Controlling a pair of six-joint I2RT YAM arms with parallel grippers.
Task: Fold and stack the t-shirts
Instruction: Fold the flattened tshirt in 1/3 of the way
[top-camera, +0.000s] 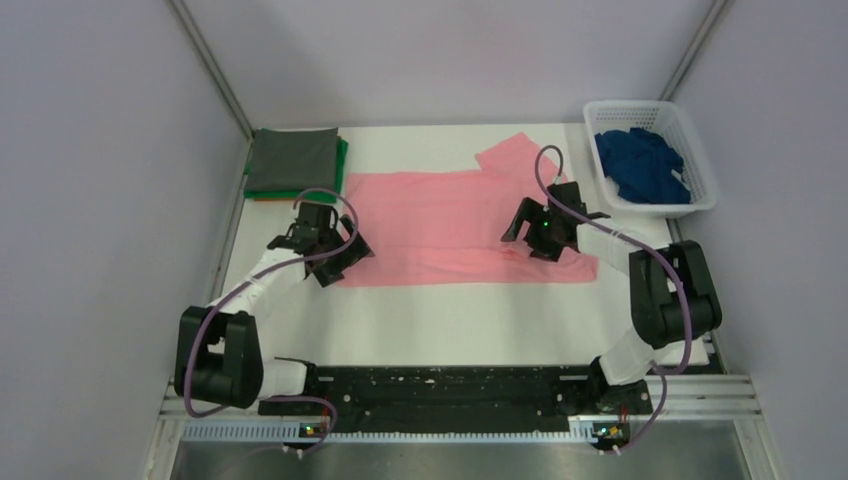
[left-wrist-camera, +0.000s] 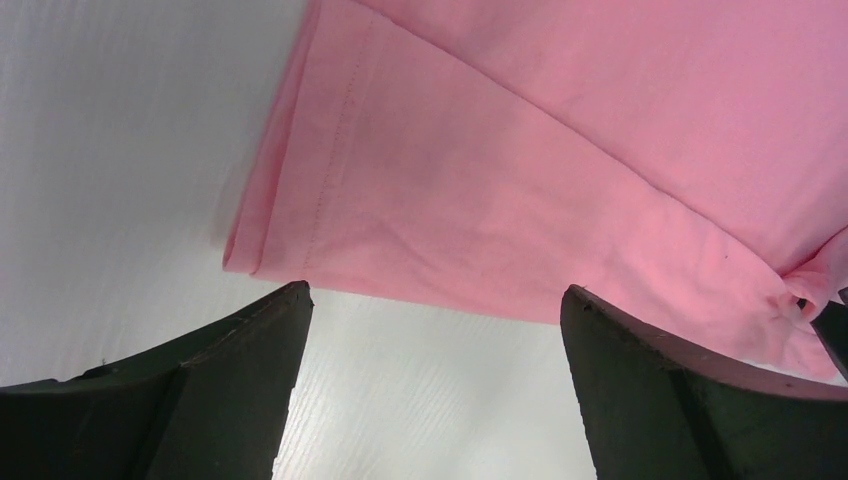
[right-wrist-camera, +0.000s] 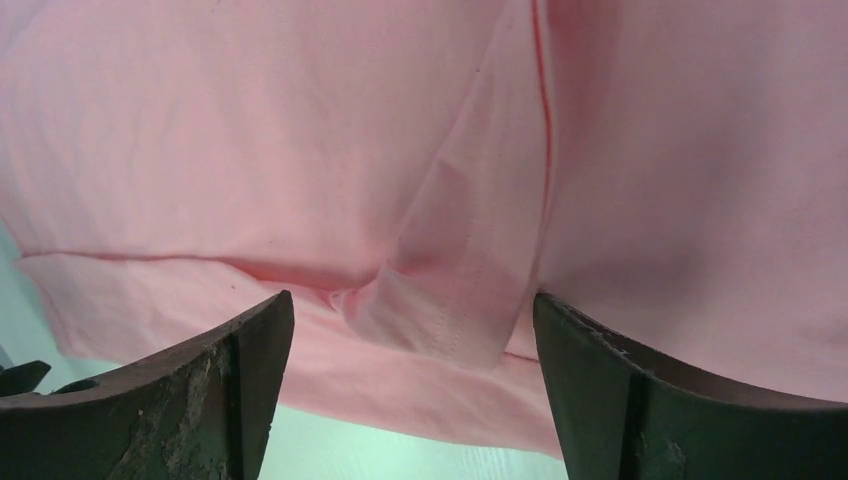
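The salmon-pink t-shirt (top-camera: 440, 225) lies spread flat mid-table, one sleeve pointing to the far right. My left gripper (top-camera: 338, 262) is open and empty over the table just off the shirt's near-left corner; its wrist view shows that hemmed corner (left-wrist-camera: 300, 200) just beyond the fingertips. My right gripper (top-camera: 540, 245) is open and empty above the shirt's near-right part; its wrist view shows a small folded-over flap of pink cloth (right-wrist-camera: 440, 300) between the fingers. A folded grey shirt (top-camera: 292, 160) lies on a green one (top-camera: 342, 165) and an orange one, only its edge showing, at the far left. A dark blue shirt (top-camera: 645, 165) is crumpled in the basket.
The white plastic lattice basket (top-camera: 700, 195) stands at the far right by the enclosure wall. Grey walls close in on both sides and the back. A black rail with the arm bases runs along the near edge.
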